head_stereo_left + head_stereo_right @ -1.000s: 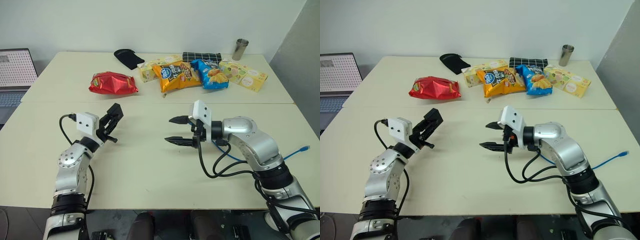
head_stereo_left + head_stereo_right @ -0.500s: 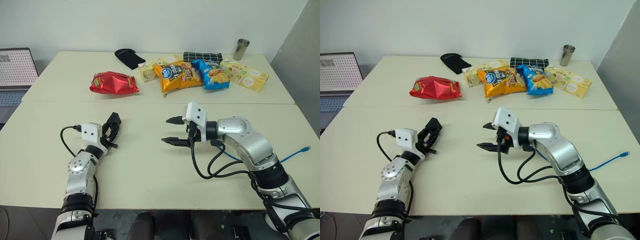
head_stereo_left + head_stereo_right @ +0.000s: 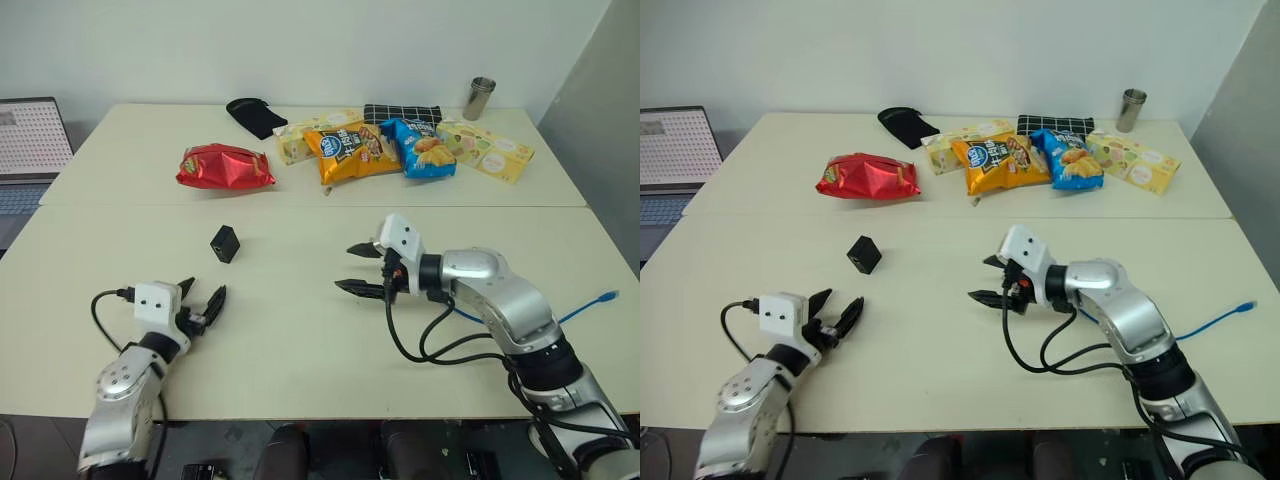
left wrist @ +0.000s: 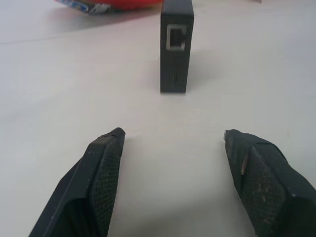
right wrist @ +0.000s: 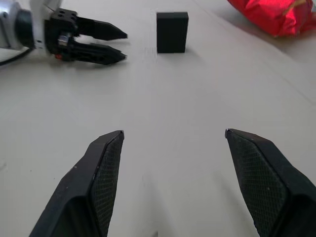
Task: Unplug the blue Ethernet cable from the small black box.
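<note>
Matte black, the small black box [image 3: 224,243] stands upright and alone on the cream table [image 3: 300,340], its empty port facing the left gripper [image 3: 199,303], which is spread open and holds nothing, just short of the box. The right gripper [image 3: 357,268], also open and empty, is farther off. The blue Ethernet cable [image 3: 598,303] lies on the table beyond the right arm, so the unplugging looks done.

Item count on the desk [image 3: 300,350]
One small black box [image 3: 224,243], one blue Ethernet cable [image 3: 598,301], three snack bags [image 3: 345,151], two yellow boxes.
</note>
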`<state>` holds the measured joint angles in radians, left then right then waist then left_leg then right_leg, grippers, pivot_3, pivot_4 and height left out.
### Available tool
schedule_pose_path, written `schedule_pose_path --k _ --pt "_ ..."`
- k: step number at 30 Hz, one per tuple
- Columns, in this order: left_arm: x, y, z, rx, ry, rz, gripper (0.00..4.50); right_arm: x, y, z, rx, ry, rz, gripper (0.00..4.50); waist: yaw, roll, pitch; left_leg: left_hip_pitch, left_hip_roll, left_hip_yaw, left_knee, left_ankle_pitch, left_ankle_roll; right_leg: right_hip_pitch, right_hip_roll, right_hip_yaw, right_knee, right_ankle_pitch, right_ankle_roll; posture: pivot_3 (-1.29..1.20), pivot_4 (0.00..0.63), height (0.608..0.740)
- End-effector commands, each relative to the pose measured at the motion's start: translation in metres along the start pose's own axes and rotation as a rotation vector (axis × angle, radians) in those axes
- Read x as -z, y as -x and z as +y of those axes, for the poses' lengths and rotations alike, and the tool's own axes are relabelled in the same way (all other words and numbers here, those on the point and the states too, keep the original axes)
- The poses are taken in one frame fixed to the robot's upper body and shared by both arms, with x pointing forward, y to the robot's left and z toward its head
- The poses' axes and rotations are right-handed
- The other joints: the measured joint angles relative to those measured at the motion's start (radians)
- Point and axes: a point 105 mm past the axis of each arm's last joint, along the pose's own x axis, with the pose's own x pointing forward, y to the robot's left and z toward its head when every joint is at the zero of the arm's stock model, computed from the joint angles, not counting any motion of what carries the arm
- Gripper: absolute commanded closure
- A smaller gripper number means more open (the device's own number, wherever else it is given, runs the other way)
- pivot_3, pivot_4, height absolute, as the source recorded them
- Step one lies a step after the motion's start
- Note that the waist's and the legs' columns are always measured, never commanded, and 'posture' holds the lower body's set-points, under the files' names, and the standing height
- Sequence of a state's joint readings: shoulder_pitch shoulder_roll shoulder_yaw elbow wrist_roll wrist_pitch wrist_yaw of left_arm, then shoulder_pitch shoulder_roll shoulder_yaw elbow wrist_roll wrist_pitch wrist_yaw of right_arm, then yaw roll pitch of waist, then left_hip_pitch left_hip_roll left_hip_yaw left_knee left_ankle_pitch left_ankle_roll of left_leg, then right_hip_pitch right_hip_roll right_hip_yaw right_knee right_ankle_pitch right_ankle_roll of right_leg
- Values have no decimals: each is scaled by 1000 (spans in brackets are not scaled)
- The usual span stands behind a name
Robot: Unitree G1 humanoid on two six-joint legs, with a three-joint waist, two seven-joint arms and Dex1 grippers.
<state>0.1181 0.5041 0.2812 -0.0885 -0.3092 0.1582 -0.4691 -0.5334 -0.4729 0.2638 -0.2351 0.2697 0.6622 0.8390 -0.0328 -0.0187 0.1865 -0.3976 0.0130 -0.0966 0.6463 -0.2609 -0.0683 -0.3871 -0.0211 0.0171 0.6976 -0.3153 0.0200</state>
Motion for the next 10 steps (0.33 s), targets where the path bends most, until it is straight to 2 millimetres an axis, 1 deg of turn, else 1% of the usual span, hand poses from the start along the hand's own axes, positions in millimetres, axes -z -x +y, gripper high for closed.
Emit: schedule_pose_path --k 1,3,7,10 --pt "-40 16 1 53 -99 -27 1077 -3 27 -17 97 -8 -20 1018 6 0 0 0 0 0 0 0 0 1 0 0 0 0 0 0 150 740" --pt "-45 19 0 77 -103 -16 1077 0 33 -22 121 -17 -11 1018 7 0 0 0 -1 -1 0 0 0 2 1 0 0 0 0 0 150 740" --pt "-63 24 2 152 -139 -18 1077 10 54 -41 195 -24 37 1018 4 0 0 3 -2 2 0 0 0 3 2 -1 0 0 0 0 150 740" --pt "-69 26 3 177 -127 -23 1077 12 61 -47 217 -21 48 1018 3 0 0 3 -2 3 -1 0 0 3 2 -1 0 0 0 0 150 740"
